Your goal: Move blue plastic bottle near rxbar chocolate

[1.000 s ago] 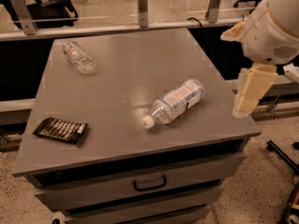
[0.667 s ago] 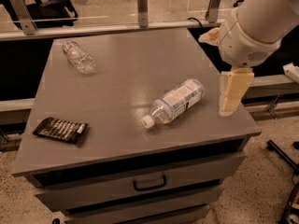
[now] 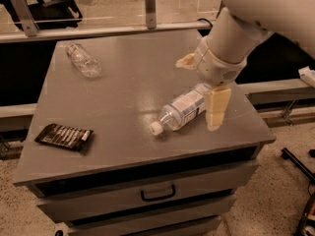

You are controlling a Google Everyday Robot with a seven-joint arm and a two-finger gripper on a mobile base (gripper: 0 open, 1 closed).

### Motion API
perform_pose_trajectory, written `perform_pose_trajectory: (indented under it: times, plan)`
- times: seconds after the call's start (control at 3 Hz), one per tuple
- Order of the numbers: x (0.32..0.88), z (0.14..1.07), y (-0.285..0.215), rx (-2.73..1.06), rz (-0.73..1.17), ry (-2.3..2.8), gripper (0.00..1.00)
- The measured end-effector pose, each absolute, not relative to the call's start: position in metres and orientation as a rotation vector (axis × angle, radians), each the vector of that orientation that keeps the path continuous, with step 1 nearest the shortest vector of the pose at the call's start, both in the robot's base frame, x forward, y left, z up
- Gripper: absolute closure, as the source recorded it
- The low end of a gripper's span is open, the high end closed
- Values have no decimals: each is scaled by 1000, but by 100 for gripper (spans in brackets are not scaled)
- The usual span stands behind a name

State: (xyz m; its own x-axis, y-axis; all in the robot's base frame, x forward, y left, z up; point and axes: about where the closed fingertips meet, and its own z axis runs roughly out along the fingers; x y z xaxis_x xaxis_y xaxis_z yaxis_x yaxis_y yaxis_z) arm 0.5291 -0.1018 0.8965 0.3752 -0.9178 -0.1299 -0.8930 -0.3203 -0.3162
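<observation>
The hand has swung in from the right edge of the counter to the base of the blue plastic bottle, fingers spread and empty, so a grasp looks close. The smooth, round bottle lies on its side, well apart from the flat black rxbar chocolate.
</observation>
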Motion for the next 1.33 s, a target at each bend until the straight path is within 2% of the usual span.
perform_pose_trajectory:
  times: [0.33,1.33]
  plan:
    - [532,870,-86,-2367,-28,1549,0]
    - [539,840,-75,-2375,93,1551,59]
